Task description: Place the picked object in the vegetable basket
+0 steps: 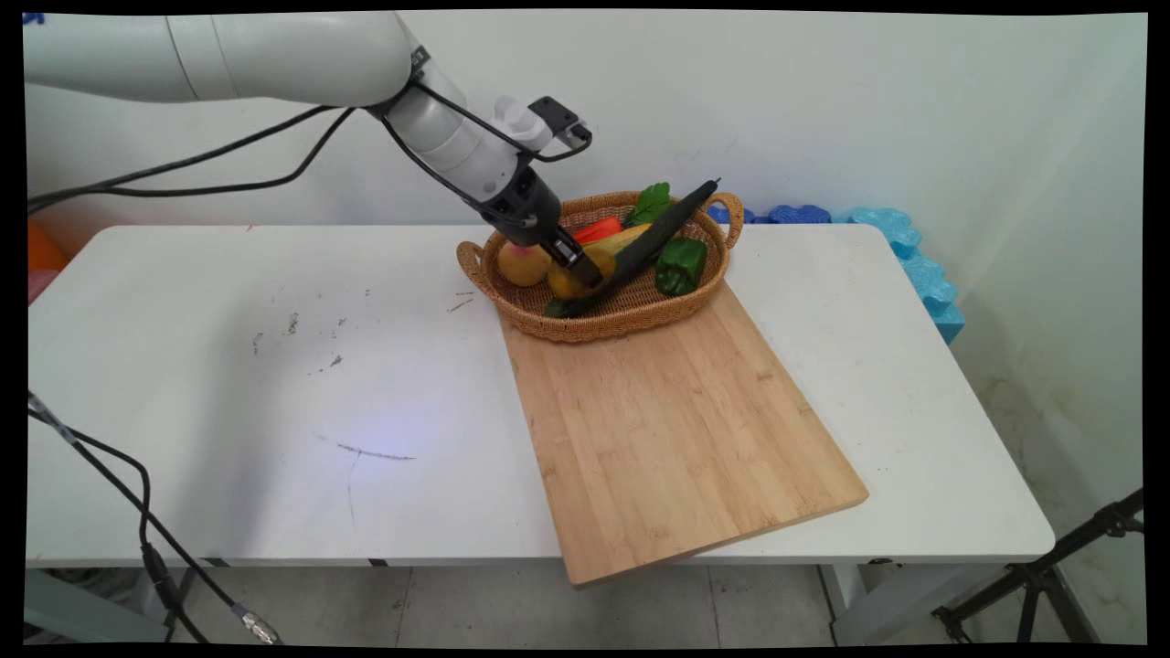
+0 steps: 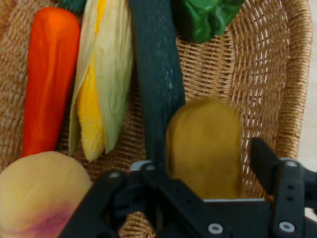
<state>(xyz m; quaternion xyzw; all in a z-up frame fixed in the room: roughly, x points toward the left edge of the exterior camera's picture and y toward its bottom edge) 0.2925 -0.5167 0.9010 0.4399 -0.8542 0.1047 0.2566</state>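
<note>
A tan woven basket (image 1: 640, 315) is seen on a pale wood-grained cutting board (image 1: 676, 429) over a white counter (image 1: 228, 366). Inside are shown an orange carrot (image 2: 49, 74), yellow corn in pale green husk (image 2: 101, 74), a dark green cucumber (image 2: 156, 69), a green pepper (image 2: 205, 17), a yellow-brown potato (image 2: 205, 146) and a yellow, pink-blushed peach (image 2: 42, 191). The end effector (image 2: 198, 198) is black.

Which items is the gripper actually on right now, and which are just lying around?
In play: black two-finger gripper, open, astride the brown oval potato; woven wicker basket holding it.

Lying about: yellow-pink peach, orange carrot, husked yellow corn cob, long dark green cucumber, green bell pepper, bamboo cutting board, white table.
</note>
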